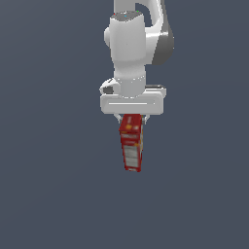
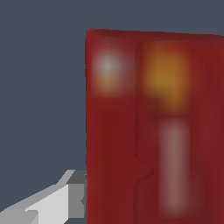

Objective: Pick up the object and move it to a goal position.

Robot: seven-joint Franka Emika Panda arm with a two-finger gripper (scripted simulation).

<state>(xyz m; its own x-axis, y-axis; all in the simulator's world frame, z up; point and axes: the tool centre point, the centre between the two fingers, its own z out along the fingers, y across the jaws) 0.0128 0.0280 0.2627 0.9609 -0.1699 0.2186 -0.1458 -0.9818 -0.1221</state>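
Observation:
The object [image 1: 132, 142] is a long red carton with a grey-white label panel and small yellow-orange marks. It hangs upright in the air under my white gripper [image 1: 132, 118], which is shut on its top end. In the wrist view the carton [image 2: 153, 127] fills most of the picture, blurred and very close, with an orange patch and pale panels. One grey fingertip [image 2: 74, 194] presses against its side; the other finger is hidden behind the carton. No goal marker shows in either view.
A plain dark grey-blue background surrounds the arm in both views. The white arm [image 1: 130, 48] rises straight above the gripper in the exterior view.

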